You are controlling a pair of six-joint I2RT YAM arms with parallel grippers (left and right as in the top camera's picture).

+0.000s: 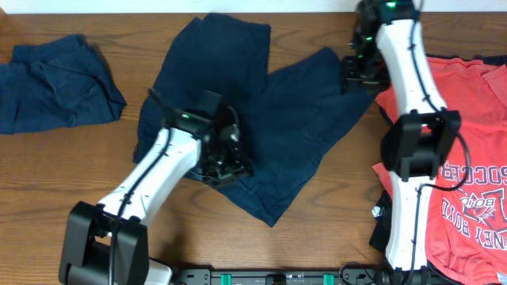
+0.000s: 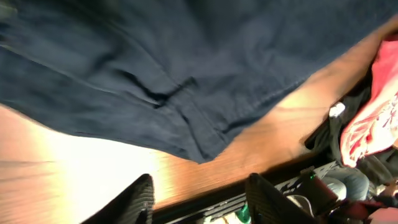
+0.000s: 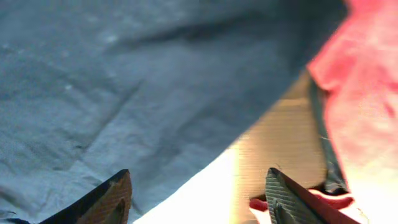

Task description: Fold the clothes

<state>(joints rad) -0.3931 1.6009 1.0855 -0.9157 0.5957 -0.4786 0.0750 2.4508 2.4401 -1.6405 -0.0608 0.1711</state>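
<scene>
Bent near the front edge, the left arm hangs the left tool open, empty, over the navy T-shirt spread across the surface. Farther, the right arm stretches out, the right tool open, empty, at its far edge beside coral-red T-shirts.

Bare table front-left, coral shirts (stacked) blocking right edge

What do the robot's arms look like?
The left arm and the right arm both have smooth white shells with chunky black joints. Each carries a tiny green light, and a thin black cable runs alongside. At the ends, the left gripper and the right gripper each have two dark, pointed fingers.
</scene>
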